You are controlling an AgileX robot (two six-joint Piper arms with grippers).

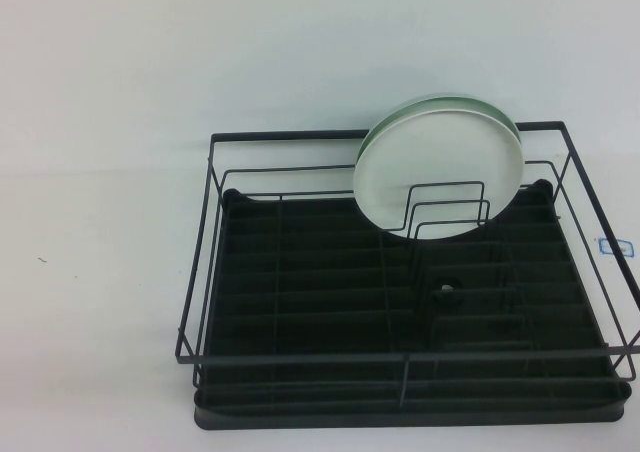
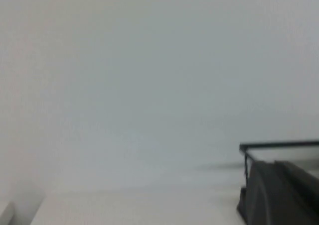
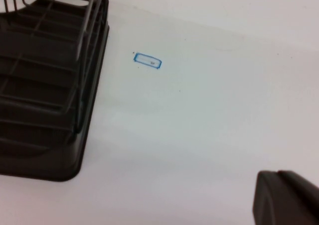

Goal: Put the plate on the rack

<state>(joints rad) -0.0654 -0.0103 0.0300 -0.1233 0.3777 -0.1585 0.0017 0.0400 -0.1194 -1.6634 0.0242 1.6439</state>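
The white plate [image 1: 437, 172] stands on edge at the back right of the black wire rack [image 1: 300, 302], held between its upright dividers. A pale green plate [image 1: 487, 106] stands just behind it, only its rim showing. Neither gripper appears in the high view. In the left wrist view my left gripper [image 2: 271, 170] is shut and empty, near a corner of the rack [image 2: 279, 145]. Over bare table to the right of the rack [image 3: 45, 85], my right gripper [image 3: 279, 177] is shut, with nothing in it.
A small blue rectangle mark [image 3: 147, 60] is drawn on the white table just right of the rack, also seen as the blue mark [image 1: 614, 247] in the high view. A black drain knob [image 1: 443, 292] sits in the ribbed tray.
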